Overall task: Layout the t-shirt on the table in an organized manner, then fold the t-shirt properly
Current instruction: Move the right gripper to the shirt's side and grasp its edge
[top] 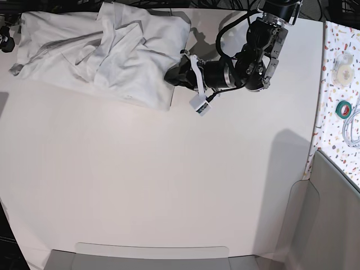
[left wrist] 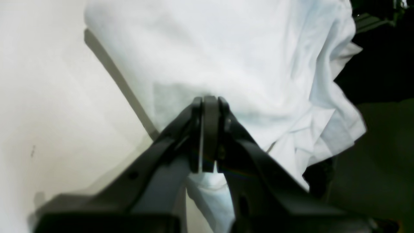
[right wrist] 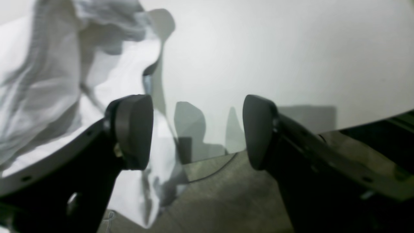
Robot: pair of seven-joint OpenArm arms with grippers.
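The white t-shirt lies crumpled and partly spread at the far left of the off-white table. My left gripper reaches in from the right to the shirt's right edge. In the left wrist view the left gripper is shut and empty above the t-shirt, with no cloth between the fingers. In the right wrist view my right gripper is open and empty. It hovers over the table near its edge, with the bunched t-shirt just to its left.
A speckled strip on the right holds a clear tape roll, a green tape roll and a cable. Grey panels stand at the front edge and the right side. Part of the shirt overhangs the far table edge.
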